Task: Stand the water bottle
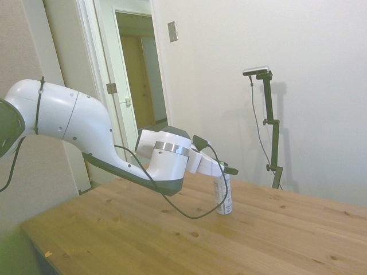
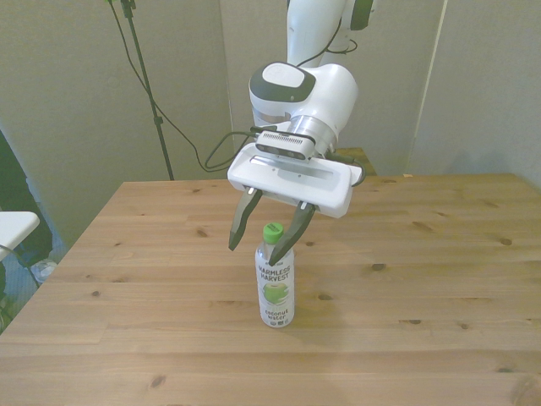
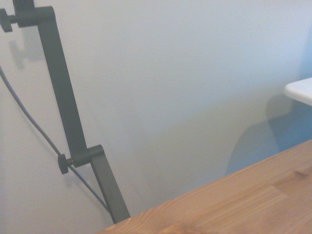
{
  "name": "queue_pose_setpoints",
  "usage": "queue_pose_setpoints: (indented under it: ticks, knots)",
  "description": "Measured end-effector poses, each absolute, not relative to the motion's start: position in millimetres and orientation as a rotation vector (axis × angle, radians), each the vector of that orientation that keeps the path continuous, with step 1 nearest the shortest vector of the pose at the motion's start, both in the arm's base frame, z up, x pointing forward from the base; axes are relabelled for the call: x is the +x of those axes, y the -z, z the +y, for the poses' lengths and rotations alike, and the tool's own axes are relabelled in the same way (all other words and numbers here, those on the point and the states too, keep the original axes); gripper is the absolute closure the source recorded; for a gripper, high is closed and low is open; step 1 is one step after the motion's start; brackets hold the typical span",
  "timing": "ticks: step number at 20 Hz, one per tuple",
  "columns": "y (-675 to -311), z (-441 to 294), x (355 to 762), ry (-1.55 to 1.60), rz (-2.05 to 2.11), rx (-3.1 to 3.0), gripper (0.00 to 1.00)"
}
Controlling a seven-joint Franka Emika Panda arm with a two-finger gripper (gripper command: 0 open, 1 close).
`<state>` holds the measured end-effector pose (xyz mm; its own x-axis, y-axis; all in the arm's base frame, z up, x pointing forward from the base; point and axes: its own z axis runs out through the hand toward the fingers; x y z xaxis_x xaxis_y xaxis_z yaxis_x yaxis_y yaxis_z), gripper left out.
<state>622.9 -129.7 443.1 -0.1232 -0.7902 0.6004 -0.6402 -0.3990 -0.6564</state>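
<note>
Claw (image 2: 264,233) open astride upright water bottle (image 2: 275,283)

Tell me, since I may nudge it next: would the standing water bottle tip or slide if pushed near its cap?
The water bottle stands upright, tall on a narrow base, so a push near the green cap would probably tip it. Once down, its round body would likely roll. The open gripper fingers flank the cap.

Water bottle (image 2: 275,288) upright; end effector (image 2: 263,239) spread around cap.
</note>
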Motion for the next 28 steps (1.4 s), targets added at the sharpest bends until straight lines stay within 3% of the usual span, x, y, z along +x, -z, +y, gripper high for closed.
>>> queue_pose_setpoints:
  ticks: [7, 17, 21, 28]
  knots:
    - [-486.3, -135.2, 587.9, 1.457, 1.599, -2.024, 0.0]
    - [-471.1, -82.4, 548.6, 1.119, 1.617, -2.309, 0.0]
    - [-501.1, -78.0, 534.0, 0.941, 1.607, -2.471, 0.0]
    - [-558.6, -145.5, 497.5, 0.676, 1.509, -2.652, 0.0]
